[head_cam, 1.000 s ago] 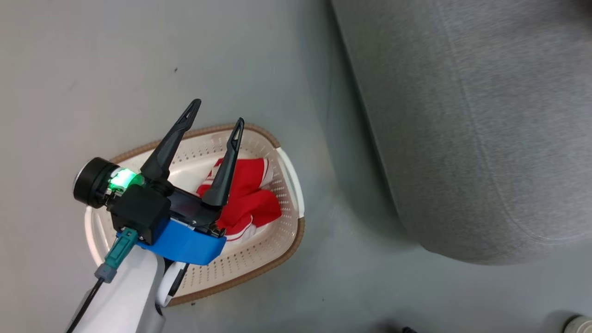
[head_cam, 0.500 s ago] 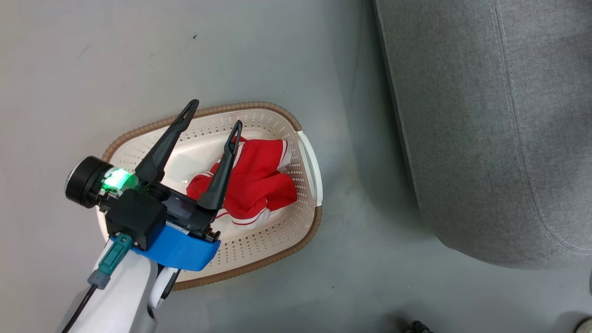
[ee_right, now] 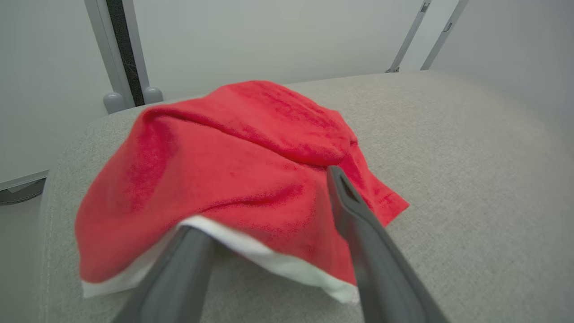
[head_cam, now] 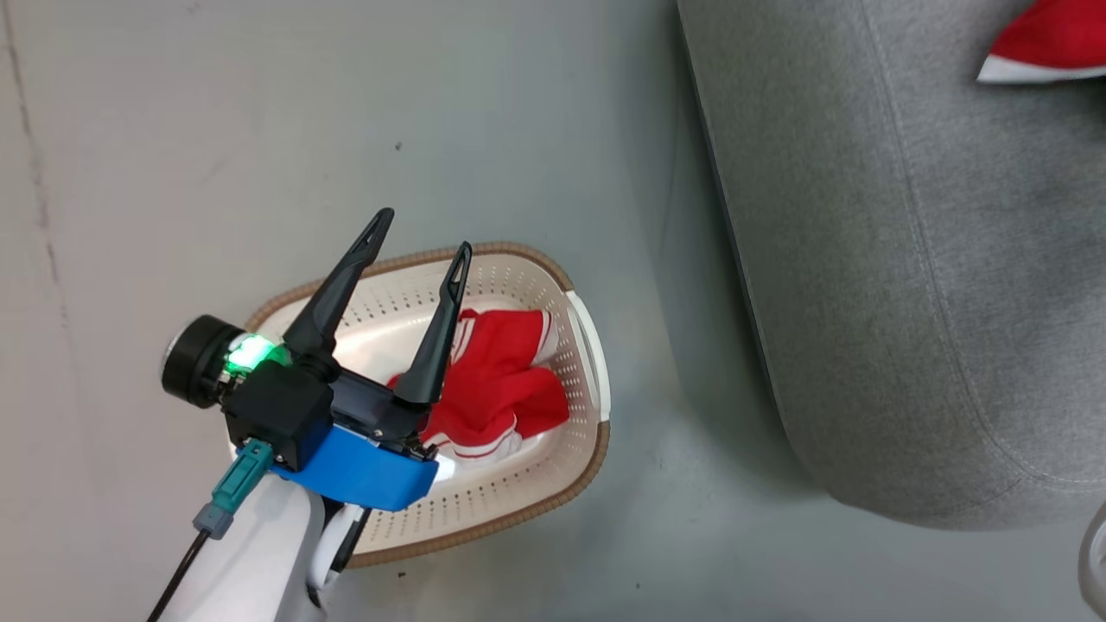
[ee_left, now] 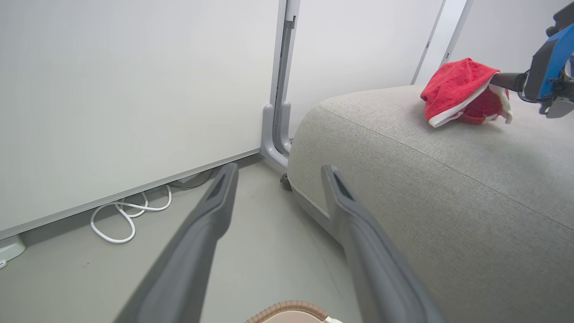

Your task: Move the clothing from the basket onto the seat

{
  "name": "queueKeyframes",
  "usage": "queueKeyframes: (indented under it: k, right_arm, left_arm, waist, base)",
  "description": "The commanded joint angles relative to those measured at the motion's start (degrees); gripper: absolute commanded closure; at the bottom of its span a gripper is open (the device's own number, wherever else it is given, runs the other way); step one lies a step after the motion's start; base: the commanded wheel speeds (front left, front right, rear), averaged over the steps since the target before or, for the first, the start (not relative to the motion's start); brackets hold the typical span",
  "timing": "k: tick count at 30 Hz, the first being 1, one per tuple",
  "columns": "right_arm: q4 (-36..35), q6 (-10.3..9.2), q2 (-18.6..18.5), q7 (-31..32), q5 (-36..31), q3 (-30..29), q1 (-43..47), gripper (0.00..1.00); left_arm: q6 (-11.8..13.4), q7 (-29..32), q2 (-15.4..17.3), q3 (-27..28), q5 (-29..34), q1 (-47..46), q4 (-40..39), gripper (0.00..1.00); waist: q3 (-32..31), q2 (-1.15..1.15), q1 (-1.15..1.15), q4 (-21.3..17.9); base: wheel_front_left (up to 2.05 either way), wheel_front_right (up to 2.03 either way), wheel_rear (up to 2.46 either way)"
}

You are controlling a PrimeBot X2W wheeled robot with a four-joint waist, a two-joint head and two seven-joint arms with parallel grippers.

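One piece of red clothing (head_cam: 505, 393) with white trim lies crumpled in the cream basket (head_cam: 518, 511) on the floor. My left gripper (head_cam: 425, 233) hovers above the basket, open and empty, and its fingers (ee_left: 210, 211) point towards the grey seat (ee_left: 426, 179). A second red garment (ee_right: 233, 170) lies on the seat (ee_right: 471, 157); its corner (head_cam: 1045, 39) peeks in at the head view's top right. My right gripper (ee_right: 280, 172) is open at this garment. The fabric is draped over its left finger, and its right finger (ee_right: 354, 215) lies on top of the cloth.
The seat (head_cam: 907, 302) stands right of the basket across a strip of grey floor. In the left wrist view, a white wall panel with a grey post (ee_left: 280, 112) stands behind the seat. A white cable (ee_left: 130, 215) loops on the floor below it.
The head camera has shifted, bringing a corner of the red garment on the seat into view at top right. My left gripper holds the same open pose above the basket.
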Motion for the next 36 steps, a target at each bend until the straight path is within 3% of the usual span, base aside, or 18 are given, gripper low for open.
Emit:
queueKeyframes:
  k: [1,10,23,36]
  right_arm:
    - [0.2,0.01,0.0,-0.2,-0.2,0.0,0.8,0.0]
    - [0.5,0.01,2.4,-1.0,2.1,3.9,8.7,0.0]
    - [-14.8,0.01,8.3,-1.0,12.7,16.1,26.0,0.0]
    - [-29.2,0.01,9.2,1.0,22.2,29.9,42.0,0.0]
  left_arm:
    - [0.0,-0.2,-0.1,0.1,-0.3,0.3,0.2,0.0]
    - [-0.2,-0.2,-3.3,2.4,-2.4,3.9,2.9,0.0]
    - [-0.4,-0.2,-7.0,8.1,-3.6,11.0,6.9,0.0]
    - [-0.3,-0.2,-9.0,14.9,-2.9,17.0,8.2,0.0]
  waist:
    - [-1.7,0.0,0.0,0.6]
    - [-10.0,0.0,0.0,1.8]
    - [-21.9,0.0,0.0,2.8]
    - [-29.3,0.0,0.0,4.6]
  base:
    - [0.0,0.0,0.0]
    - [0.0,0.0,0.0]
    - [0.0,0.0,0.0]
    - [0.0,0.0,0.0]
